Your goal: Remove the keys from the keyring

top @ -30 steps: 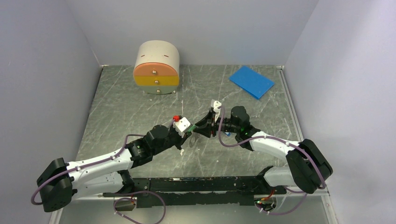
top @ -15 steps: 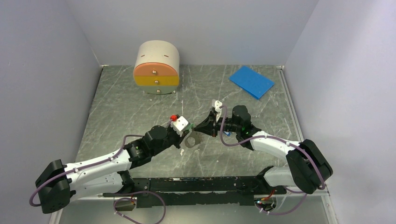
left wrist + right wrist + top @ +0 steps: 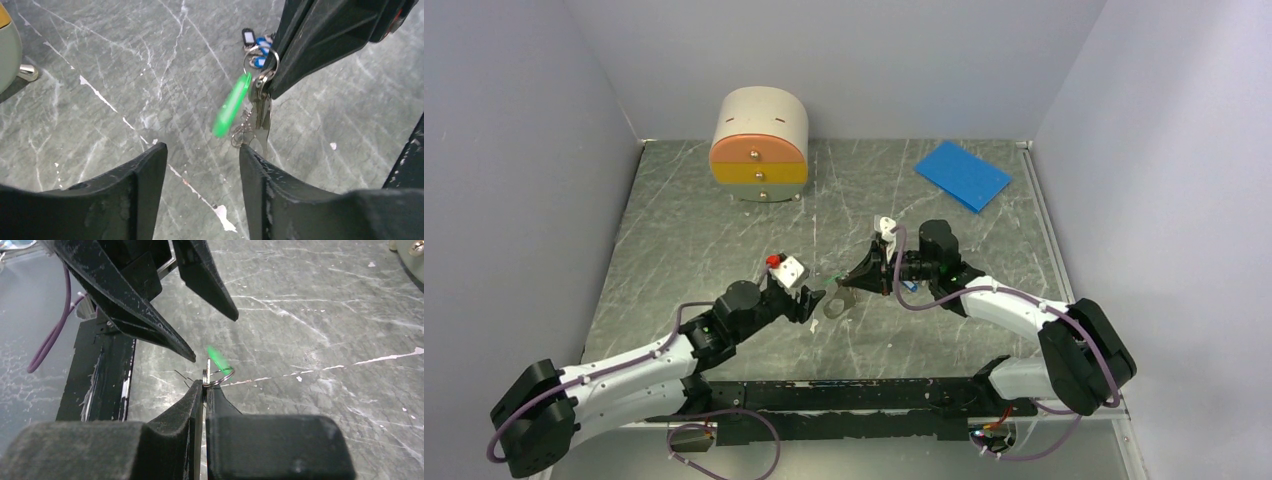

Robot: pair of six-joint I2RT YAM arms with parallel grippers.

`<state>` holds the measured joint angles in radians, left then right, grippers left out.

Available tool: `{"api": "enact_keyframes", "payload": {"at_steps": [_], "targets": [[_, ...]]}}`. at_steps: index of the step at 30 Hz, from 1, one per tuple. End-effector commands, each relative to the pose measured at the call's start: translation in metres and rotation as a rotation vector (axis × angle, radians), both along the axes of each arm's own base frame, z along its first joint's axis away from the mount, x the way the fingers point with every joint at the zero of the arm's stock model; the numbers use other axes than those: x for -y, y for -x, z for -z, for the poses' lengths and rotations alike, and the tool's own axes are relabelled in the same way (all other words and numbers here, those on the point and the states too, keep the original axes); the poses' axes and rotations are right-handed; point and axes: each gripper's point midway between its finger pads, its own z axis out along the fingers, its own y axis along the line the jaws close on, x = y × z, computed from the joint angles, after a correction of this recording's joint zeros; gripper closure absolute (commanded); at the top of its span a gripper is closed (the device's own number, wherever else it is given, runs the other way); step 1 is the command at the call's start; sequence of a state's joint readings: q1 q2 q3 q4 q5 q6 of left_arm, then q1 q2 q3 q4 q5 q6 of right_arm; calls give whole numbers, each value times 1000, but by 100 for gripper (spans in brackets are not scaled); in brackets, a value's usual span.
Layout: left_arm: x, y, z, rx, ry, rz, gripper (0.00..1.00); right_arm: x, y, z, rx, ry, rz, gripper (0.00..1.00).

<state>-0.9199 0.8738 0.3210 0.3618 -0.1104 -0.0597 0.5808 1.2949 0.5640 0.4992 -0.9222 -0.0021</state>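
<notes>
Drawer unit point(image 3: 759, 145) at rear left of surface point(image 3: 684, 230); sheet point(image 3: 963, 174) at rear right. Mid-surface, keys point(image 3: 231, 105) hang from keyring point(image 3: 260, 62) at right pincer point(image 3: 846, 288) tip, left pincer point(image 3: 814, 298) just left. Tags point(image 3: 252, 47) lie on surface to the right.

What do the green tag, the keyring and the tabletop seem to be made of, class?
Green tag: likely plastic, bright even colour, smooth, slightly glossy.
Keyring: metal, thin silvery wire loop with bright glints.
Tabletop: looks like grey-green marble or a printed imitation, pale veins, faint sheen.
</notes>
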Motion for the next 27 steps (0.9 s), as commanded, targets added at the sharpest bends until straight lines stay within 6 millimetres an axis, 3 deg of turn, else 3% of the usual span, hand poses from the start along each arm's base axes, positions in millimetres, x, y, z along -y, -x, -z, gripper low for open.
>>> {"api": "enact_keyframes", "payload": {"at_steps": [1, 15, 27], "targets": [[10, 2, -40, 69, 157, 73, 38, -5, 1, -18, 79, -15, -83, 100], [32, 10, -51, 35, 251, 334, 45, -5, 6, -15, 90, 25, -160, 100], [34, 4, -55, -8, 307, 371, 46, -5, 13, -14, 99, 23, -199, 100]]}}
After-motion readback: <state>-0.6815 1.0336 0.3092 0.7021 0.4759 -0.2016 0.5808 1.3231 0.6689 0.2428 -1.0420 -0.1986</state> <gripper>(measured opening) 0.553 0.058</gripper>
